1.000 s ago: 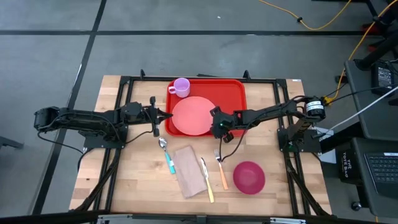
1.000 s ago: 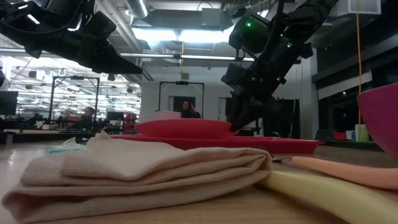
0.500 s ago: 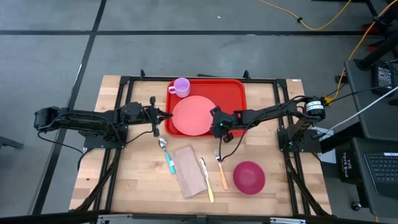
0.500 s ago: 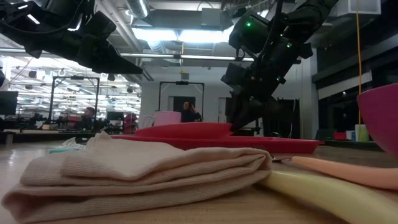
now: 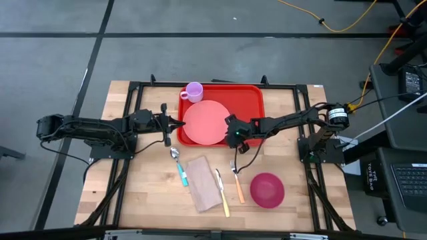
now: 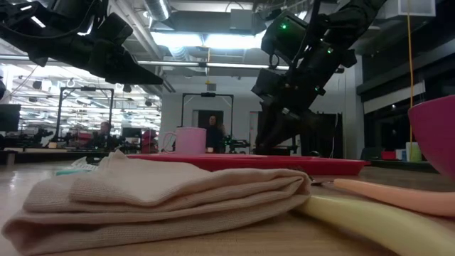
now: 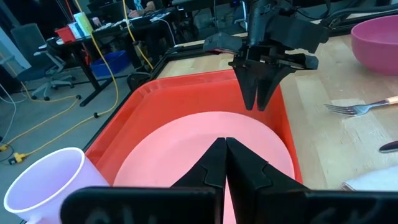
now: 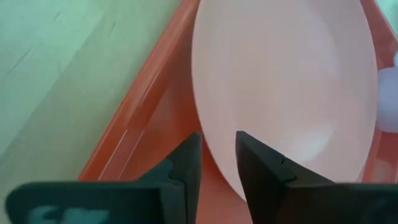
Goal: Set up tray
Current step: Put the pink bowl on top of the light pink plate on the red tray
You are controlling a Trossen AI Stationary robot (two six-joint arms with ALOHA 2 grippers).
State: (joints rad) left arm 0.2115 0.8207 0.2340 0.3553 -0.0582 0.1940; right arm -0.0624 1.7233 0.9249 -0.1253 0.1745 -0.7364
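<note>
Two grippers flank tray (image 5: 252,100). Right gripper (image 5: 230,130) at tray's near-right rim, fingers parted slightly, straddling pink plate (image 5: 205,123) edge, plate flat in tray, likely just seated. Left gripper (image 5: 179,123) beside tray's left rim, pressed together, waiting.

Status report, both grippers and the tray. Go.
Left gripper shut, at tray edge. Right gripper open over plate rim. Plate and cup on tray.
</note>
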